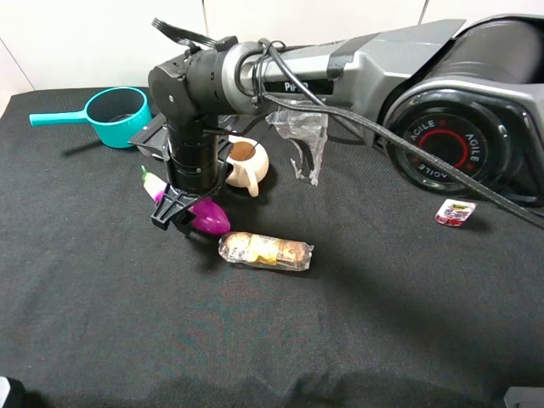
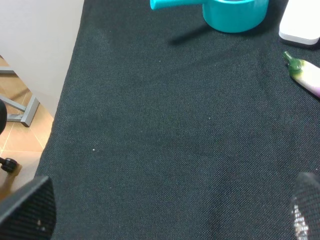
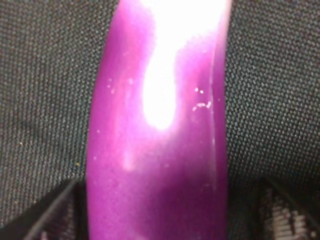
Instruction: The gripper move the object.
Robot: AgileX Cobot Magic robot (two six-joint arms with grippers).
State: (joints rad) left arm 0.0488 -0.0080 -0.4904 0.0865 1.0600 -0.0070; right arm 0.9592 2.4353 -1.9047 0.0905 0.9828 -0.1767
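Observation:
The magenta-purple eggplant lies on the black cloth, its white neck and green stem pointing towards the teal pan. My right gripper reaches across from the right and stands straight down over its middle. In the right wrist view the eggplant fills the frame, with one black finger on each side and small gaps to the skin. The jaws look open around it. My left gripper is open and empty over bare cloth, and the eggplant's stem end shows at that view's edge.
A clear-wrapped snack roll lies just right of the eggplant. A cream cup and crumpled clear plastic sit behind it. A teal saucepan is at the back left, and a small red packet at the right. The table's left edge drops to the floor.

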